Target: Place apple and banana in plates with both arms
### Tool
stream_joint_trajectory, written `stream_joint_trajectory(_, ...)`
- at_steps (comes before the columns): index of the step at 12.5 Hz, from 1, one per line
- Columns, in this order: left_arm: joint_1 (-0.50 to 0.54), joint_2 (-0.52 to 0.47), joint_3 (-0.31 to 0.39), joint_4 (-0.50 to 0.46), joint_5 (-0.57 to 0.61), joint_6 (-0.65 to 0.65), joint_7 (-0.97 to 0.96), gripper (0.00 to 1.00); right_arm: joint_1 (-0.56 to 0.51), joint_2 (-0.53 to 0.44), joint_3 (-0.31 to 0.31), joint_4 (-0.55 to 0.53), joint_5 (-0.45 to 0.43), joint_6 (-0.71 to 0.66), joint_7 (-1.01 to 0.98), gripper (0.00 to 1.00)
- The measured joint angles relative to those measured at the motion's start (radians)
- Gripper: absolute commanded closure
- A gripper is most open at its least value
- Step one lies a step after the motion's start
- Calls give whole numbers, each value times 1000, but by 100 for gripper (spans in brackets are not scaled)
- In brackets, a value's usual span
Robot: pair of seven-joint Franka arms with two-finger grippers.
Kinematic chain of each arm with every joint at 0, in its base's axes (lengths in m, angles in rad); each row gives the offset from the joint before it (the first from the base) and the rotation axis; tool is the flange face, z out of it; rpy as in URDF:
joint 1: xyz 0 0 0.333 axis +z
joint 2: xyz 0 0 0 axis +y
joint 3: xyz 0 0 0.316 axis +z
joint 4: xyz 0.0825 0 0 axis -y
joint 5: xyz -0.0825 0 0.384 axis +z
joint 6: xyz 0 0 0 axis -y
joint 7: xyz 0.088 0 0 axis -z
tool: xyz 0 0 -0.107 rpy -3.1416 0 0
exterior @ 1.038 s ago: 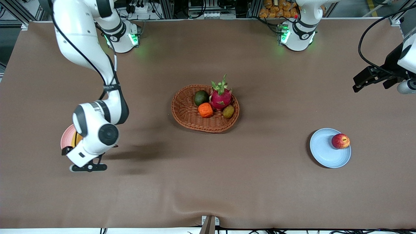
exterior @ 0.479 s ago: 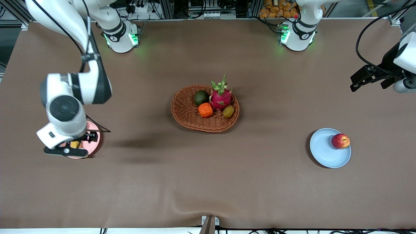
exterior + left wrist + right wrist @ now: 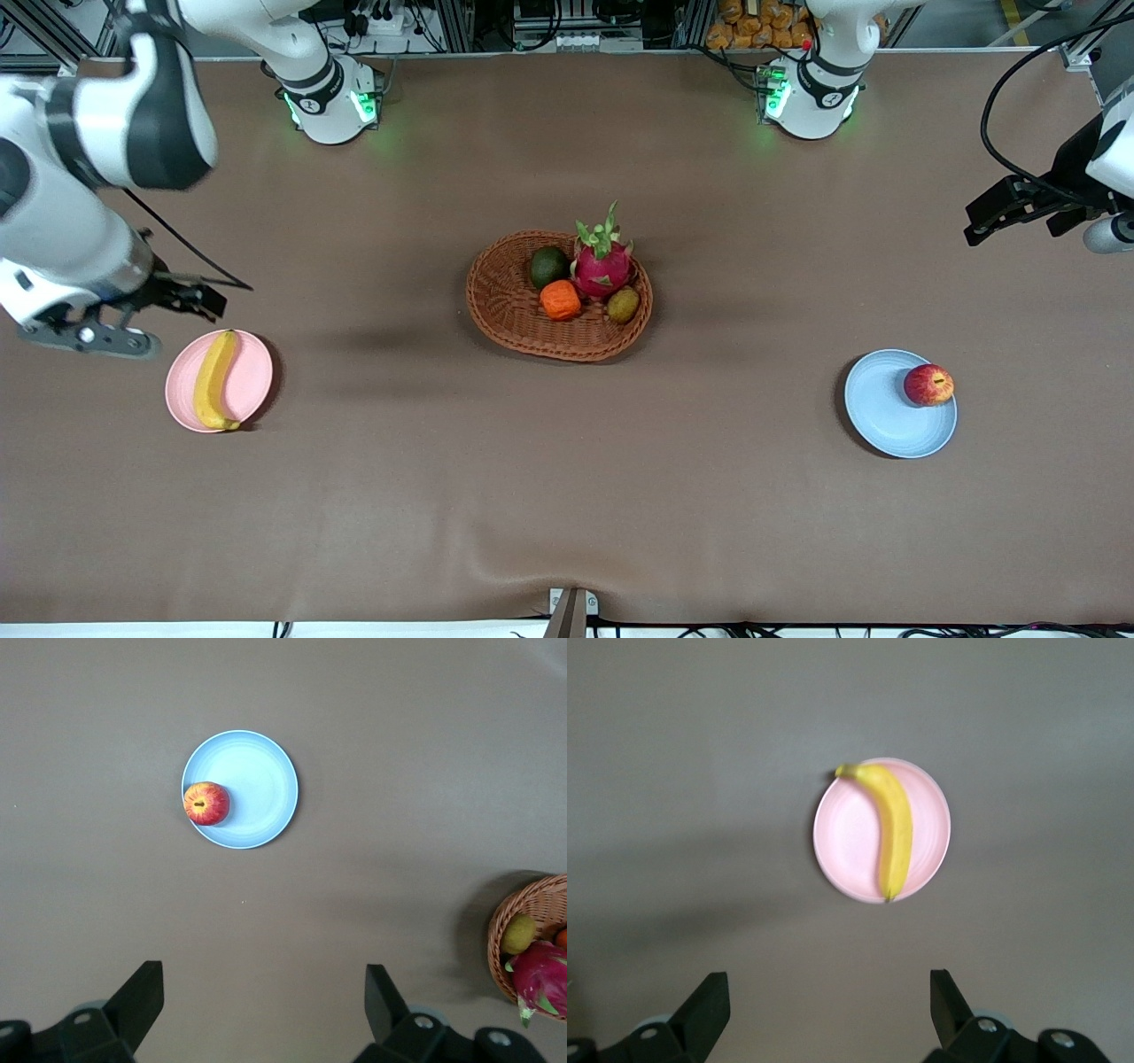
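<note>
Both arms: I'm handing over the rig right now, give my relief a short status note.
Left gripper: open, empty, up over the left arm's end of the table.
Right gripper: open, empty, up in the air beside the pink plate.
Banana lies across the pink plate, tips at the rim.
Apple sits on the blue plate, near its rim.
Done: both fruits placed.
Left: nothing on the fruit; maybe just park both arms. The basket fruit is not part of the job.

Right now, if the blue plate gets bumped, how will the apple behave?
The apple is round and sits at the rim of the shallow blue plate, so it would probably roll off. It looks firm and smooth-skinned, so likely rigid but a bit slippery. Both grippers hang open, clear of it.
</note>
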State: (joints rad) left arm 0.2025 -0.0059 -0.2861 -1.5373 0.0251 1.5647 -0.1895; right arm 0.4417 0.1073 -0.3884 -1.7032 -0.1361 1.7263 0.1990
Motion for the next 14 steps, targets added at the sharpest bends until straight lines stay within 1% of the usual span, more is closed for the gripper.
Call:
stream_joint_trajectory(3, 0, 0, 0, 0, 0, -2, 0, 0, -55, -66, -2, -3, 50, -59, -70, 0)
stream_joint_trajectory(5, 0, 0, -2, -2, 0, -10, 0, 0, -58, -95, 2, -1, 59, -80, -74, 0)
stream_joint_trajectory(7, -1, 0, -6, -5, 0, -16, -1, 0, -60, -106, 15, 12, 73, -102, -73, 0)
stream_joint_trajectory(8, -2, 0, -9, -8, 0, -17, -4, 0, -84, -106, 36, 19, 80, -116, -73, 0)
stream_joint_trajectory(9, -2, 0, -11, -9, 0, -17, -5, 0, -151, -106, 94, 23, 84, -126, -73, 0)
stream_joint_trajectory(10, -3, 0, -14, -9, 0, -18, -5, 0, -249, -106, 183, 28, 86, -136, -74, 0)
stream_joint_trajectory(12, -4, 0, -21, -9, 0, -18, -5, 0, -460, -106, 383, 54, 92, -180, -74, 0)
stream_joint_trajectory(14, -4, 0, -21, -9, 0, -18, -5, 0, -464, -116, 385, 69, 92, -228, -74, 0)
